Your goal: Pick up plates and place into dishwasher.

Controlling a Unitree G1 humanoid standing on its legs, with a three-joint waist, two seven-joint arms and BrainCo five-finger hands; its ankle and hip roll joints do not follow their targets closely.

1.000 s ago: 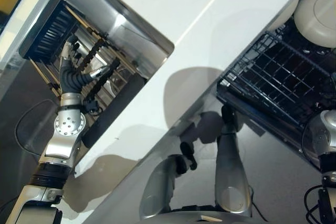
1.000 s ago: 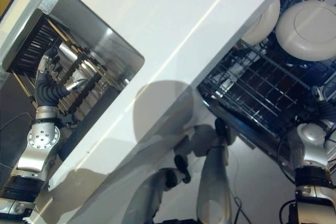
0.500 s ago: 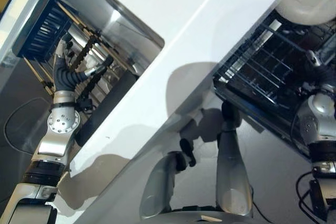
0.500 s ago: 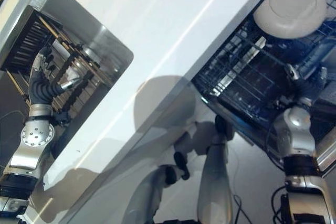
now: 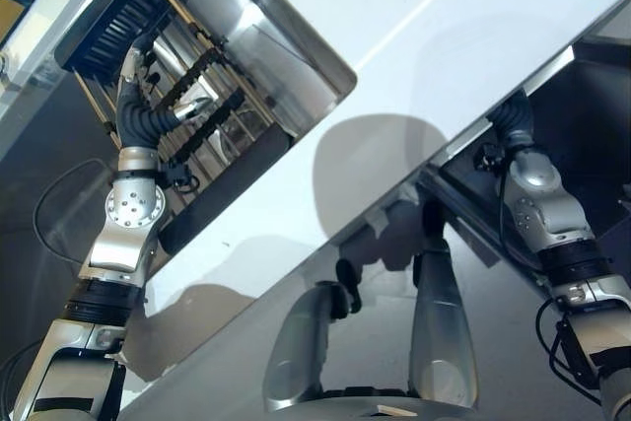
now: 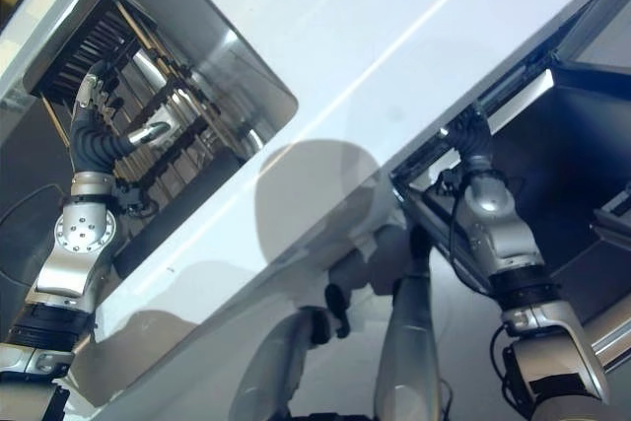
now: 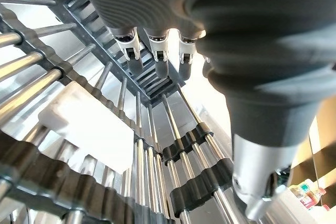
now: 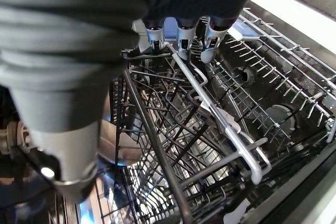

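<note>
Robot hand [image 8: 178,30] over dark dishwasher rack [image 8: 220,129]

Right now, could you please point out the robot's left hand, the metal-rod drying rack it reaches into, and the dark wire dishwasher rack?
Left hand [image 7: 152,40], left wrist view, on one silver finger.
Metal-rod drying rack [image 7: 157,177], left wrist view, on its chrome rods.
Dark wire dishwasher rack [image 8: 220,121], right wrist view, on its pale rail.

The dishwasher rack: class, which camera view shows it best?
The right wrist view: the dark wire dishwasher rack spreads out close beyond the right hand. The eye views show just the white countertop covering it; the left wrist view shows metal bars.
</note>
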